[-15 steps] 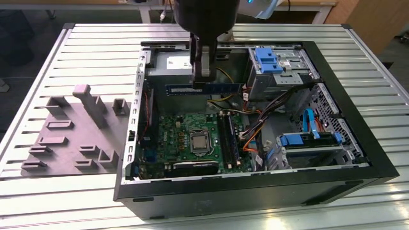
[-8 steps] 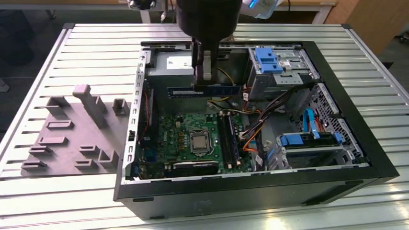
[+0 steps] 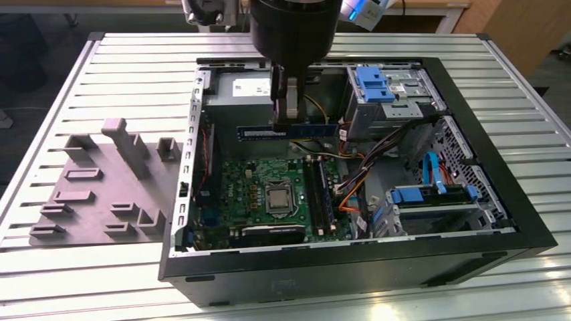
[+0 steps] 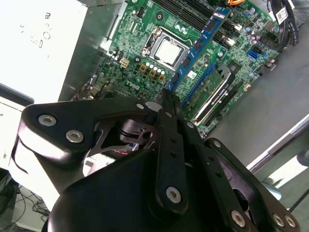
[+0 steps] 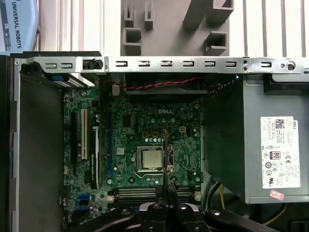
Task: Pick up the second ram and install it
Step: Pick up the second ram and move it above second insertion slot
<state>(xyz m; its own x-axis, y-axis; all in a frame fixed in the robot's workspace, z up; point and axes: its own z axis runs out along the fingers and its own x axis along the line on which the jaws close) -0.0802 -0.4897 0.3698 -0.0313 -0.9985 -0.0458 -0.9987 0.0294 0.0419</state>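
- Claw (image 3: pixel 283 122) clamped on the second ram (image 3: pixel 312 129) — stick held on edge above the motherboard (image 3: pixel 254 177).
- Turned crosswise to the memory slots (image 3: pixel 319 190) — kept upright, I'd judge.

This is looking like a robotics lab or assembly workshop. A robot arm (image 3: pixel 295 27) is hanging over a slatted aluminium table (image 3: pixel 107 281), its gripper (image 3: pixel 283 124) pinching the second ram (image 3: pixel 257 133). Right under the jaws an opened computer case (image 3: pixel 357 267) is lying on its side, motherboard (image 3: pixel 241 184) showing. Off to one side of the jaws a grey fixture block (image 3: pixel 116 174) is sitting on the slats, just beside the case. Wooden furniture (image 3: pixel 526 33) is standing beyond.
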